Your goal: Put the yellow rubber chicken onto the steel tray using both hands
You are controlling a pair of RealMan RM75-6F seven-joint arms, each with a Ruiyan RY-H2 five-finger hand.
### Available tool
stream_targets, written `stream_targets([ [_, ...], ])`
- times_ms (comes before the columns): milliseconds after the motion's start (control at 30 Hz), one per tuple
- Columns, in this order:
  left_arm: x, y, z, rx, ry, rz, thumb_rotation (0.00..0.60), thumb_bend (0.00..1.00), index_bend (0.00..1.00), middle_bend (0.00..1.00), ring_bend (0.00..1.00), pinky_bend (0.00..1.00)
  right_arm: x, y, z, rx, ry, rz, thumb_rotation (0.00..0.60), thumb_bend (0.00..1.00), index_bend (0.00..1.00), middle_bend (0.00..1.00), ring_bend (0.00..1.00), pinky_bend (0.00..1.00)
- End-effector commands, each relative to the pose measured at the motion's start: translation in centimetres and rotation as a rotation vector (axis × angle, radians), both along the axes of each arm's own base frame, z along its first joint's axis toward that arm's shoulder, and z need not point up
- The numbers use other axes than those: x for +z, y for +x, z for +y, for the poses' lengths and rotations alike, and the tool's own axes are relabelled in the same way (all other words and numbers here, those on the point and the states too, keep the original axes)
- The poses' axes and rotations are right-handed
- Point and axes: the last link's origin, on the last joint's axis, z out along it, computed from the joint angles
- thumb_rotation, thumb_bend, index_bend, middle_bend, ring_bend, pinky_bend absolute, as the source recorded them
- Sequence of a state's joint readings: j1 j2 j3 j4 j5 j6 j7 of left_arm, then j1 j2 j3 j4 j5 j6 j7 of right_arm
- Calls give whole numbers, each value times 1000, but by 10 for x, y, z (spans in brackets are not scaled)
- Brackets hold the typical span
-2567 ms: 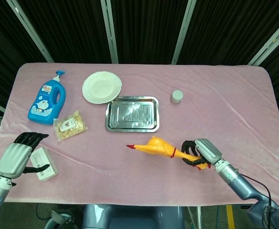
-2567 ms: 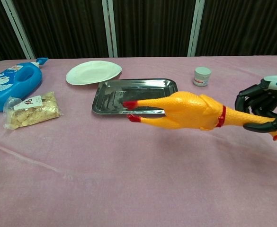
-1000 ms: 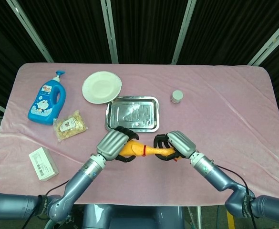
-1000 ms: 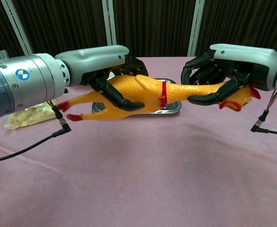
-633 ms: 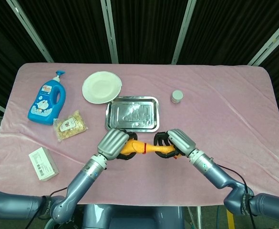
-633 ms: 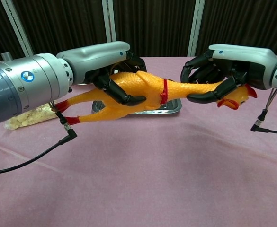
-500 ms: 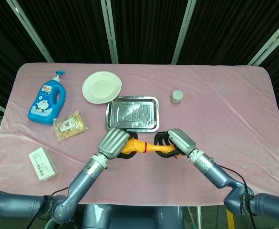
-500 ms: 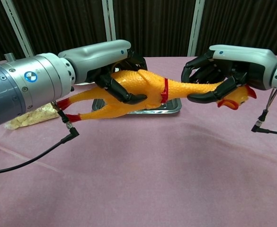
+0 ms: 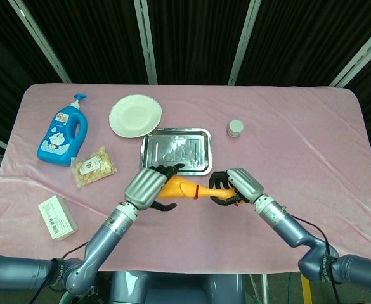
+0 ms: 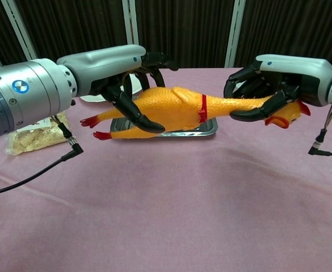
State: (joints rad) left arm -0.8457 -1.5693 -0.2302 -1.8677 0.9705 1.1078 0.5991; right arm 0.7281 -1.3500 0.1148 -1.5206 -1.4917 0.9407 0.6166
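The yellow rubber chicken (image 9: pixel 184 189) (image 10: pixel 177 109) hangs level in the air just in front of the steel tray (image 9: pixel 175 152) (image 10: pixel 206 129). My right hand (image 9: pixel 239 185) (image 10: pixel 279 76) grips its neck next to the red-combed head. My left hand (image 9: pixel 148 187) (image 10: pixel 117 71) is at the body end. Its thumb curves across the chicken's belly, while its other fingers are stretched out above the back with a gap. The red feet stick out to the left past that hand.
A white plate (image 9: pixel 135 115) lies behind the tray on the left, and a small white jar (image 9: pixel 235 128) stands to its right. A blue bottle (image 9: pixel 63 134), a snack bag (image 9: pixel 94 167) and a white box (image 9: pixel 57 216) lie on the left of the pink cloth.
My left hand's fingers have lifted off the chicken's back and spread. The chicken has shifted slightly right and toward the tray, still gripped at the neck by my right hand.
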Motion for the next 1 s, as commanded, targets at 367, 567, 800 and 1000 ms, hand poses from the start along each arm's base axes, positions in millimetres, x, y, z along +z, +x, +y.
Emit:
stream_targets([
  [367,-4,-5,3,12,5,31,600,121,200,287,277,423,5,-2,-2,-8,-7,-15,600,520,1000,757,769,912],
  [567,-10,1,5,6,5,31,600,356,310,379,338,430,7,-1,-1,-4,-8,-25,600,520,1000,757,769,912],
  [800,-15,13,5,-16,44,-31,600,588,612,721,608,532,11,-2,1,-4,-10,-28,600,521,1000,756,769,912],
  [1000,-17,14,3,-20,33,-66,600,671,800,906,770,624,11,-2,2,-9,-6,-38,600,520,1000,757,770,912],
])
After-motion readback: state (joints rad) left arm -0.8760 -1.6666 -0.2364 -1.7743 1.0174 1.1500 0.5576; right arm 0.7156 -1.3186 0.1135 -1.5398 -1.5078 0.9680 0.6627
